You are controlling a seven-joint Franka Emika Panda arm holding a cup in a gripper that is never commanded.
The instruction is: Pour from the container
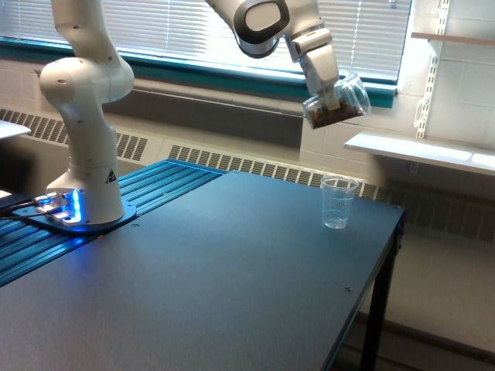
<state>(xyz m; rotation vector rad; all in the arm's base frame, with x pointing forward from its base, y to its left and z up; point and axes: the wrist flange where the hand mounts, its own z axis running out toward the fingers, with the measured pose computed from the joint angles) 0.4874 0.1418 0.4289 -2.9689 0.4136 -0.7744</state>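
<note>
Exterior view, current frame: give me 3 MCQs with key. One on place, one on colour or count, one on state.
1. Where is the small clear cup?
A. On the dark table near its far edge
B. On the wall shelf
C. In the gripper

2. What colour are the contents of the container?
A. Brown
B. Bright green
C. White

3. How is the container held by the gripper?
A. Upright on the table
B. Tilted on its side in the air
C. Upside down inside the small cup

Key:
1 A, it stands on the table close to the far edge.
2 A, dark brown material sits along the tumbler's lower wall.
3 B, the container hangs above the table, tipped sideways, contents settled to its low side.
</note>
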